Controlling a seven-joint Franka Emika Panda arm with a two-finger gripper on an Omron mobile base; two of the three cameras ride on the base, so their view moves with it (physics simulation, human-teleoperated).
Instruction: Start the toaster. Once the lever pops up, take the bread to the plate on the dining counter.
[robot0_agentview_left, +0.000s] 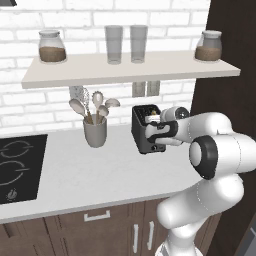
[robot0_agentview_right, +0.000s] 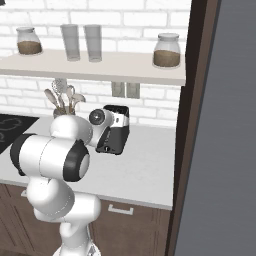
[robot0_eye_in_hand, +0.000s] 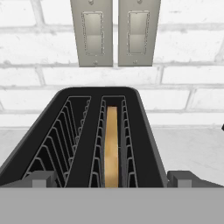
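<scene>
Black boxy toaster (robot0_eye_in_hand: 98, 131) with two wire-ribbed slots – tan bread (robot0_eye_in_hand: 112, 148) stands edgewise in one slot. Above the toaster, the gripper (robot0_eye_in_hand: 112, 178) hovers, fingers spread wide, empty.

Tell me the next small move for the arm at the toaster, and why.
Probably lower the open gripper toward the toaster's near end to find its lever. The bread sits deep in the right slot of the toaster, the fingertips hover just above the near edge, and nothing is held yet.
</scene>
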